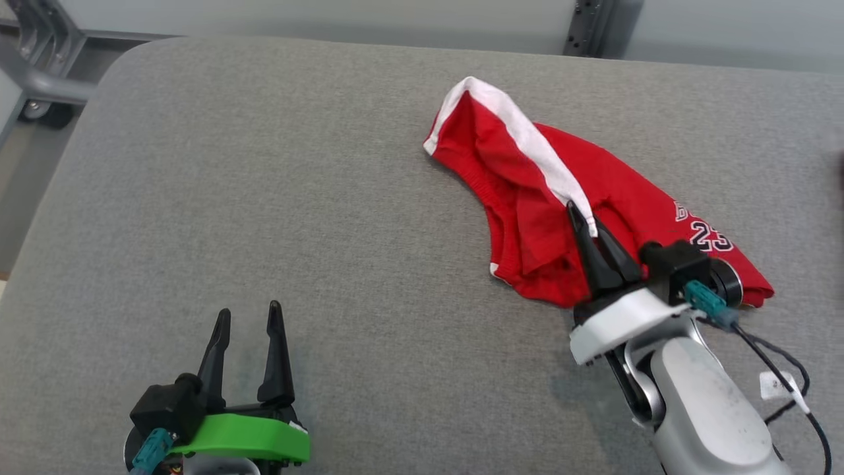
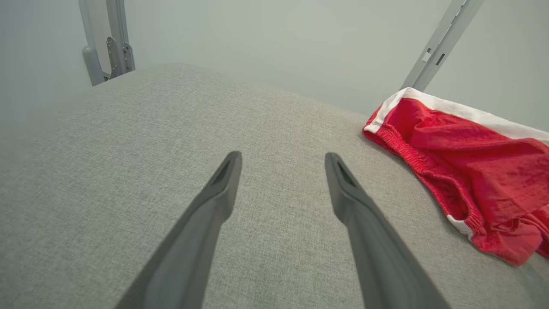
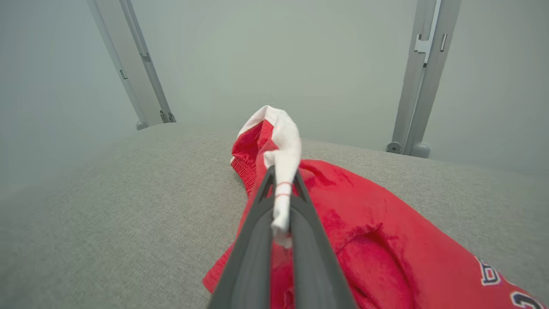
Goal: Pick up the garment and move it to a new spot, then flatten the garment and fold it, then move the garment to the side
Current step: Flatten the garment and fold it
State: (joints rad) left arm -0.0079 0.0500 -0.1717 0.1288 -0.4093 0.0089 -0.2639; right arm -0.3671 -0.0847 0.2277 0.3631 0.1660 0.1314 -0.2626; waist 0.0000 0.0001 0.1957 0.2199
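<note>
The garment (image 1: 527,204) is a pair of red shorts with a white side stripe and the number 23, lying crumpled at the right of the grey padded table (image 1: 264,198). My right gripper (image 1: 583,221) is shut on the garment's white stripe; in the right wrist view the white fabric (image 3: 283,171) is pinched between the two dark fingers (image 3: 257,240), with red cloth (image 3: 386,240) spread below. My left gripper (image 1: 249,315) stands open at the lower left, well apart from the garment. The left wrist view has its spread fingers (image 2: 223,180) over bare table and the garment (image 2: 472,171) at the right.
The table's rounded far-left corner (image 1: 125,49) and far edge are near a pale wall with grey metal posts (image 1: 597,26). A caster and frame (image 1: 39,99) stand off the left edge. A cable and white tag (image 1: 778,382) hang by my right forearm.
</note>
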